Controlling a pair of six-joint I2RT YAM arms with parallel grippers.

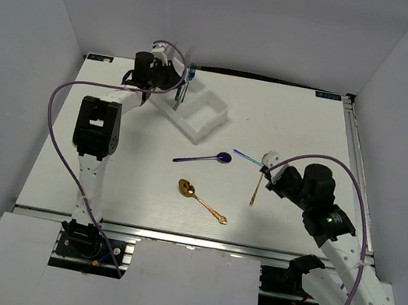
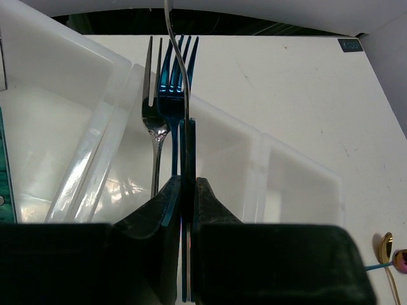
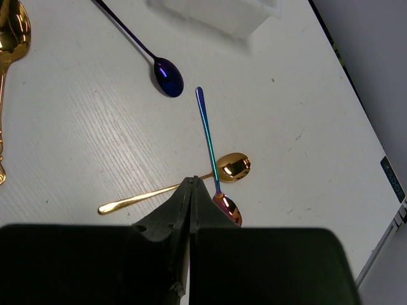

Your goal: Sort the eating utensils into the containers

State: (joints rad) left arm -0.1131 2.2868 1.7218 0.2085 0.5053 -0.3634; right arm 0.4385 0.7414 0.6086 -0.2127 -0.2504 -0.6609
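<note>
1. My left end effector [image 2: 186,152] is clamped on a slim handle, the blue fork [image 2: 181,70] as best I can tell, above the white tray [image 2: 267,165] near the back of the tabletop [image 1: 143,181], a little left of centre.
2. A silver fork [image 2: 152,95] sits just beside the blue one. I cannot tell whether it lies in the compartment or hangs in my grip too. If both are pinched, one could slip out crooked and land across a divider.
3. My right end effector [image 3: 191,184] is shut tight, tips well above the handle of the plain gold spoon [image 3: 232,166]. I cannot tell if that thin handle is caught; it may have slid out flat.
4. The iridescent spoon [image 3: 206,133] crosses the gold one, so a lift could drag it along.
5. My left arm reaches far forward, wrist tipped down over the tray. My right arm is bent, low, angled towards the spoons.
6. The dark blue spoon [image 1: 215,158] and ornate gold spoon [image 1: 200,199] lie loose on the tabletop.
</note>
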